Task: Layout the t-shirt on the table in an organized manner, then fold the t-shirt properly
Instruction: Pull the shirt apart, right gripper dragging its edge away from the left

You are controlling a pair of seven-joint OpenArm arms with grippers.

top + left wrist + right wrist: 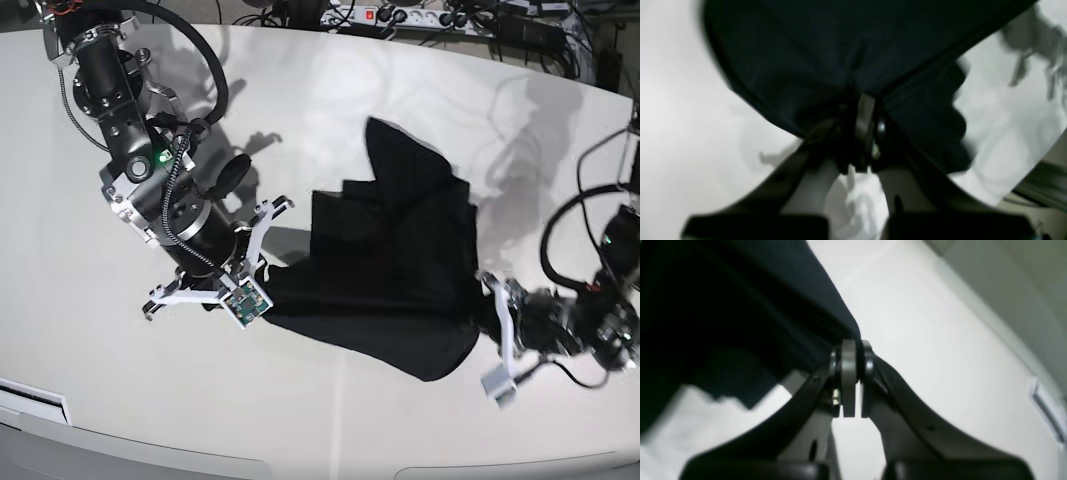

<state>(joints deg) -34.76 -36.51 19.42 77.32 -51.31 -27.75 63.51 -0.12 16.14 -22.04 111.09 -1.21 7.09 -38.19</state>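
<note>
Black t-shirt (395, 270) lies rumpled mid-counter (330, 110), one edge stretched between my two arms. Left claw (864, 110) is clenched on bunched fabric at the shirt's near corner — cloth fans out above it. Right claw (852, 355) is pinched tight on the opposite hem edge — pads together, fabric caught at their tips.
</note>
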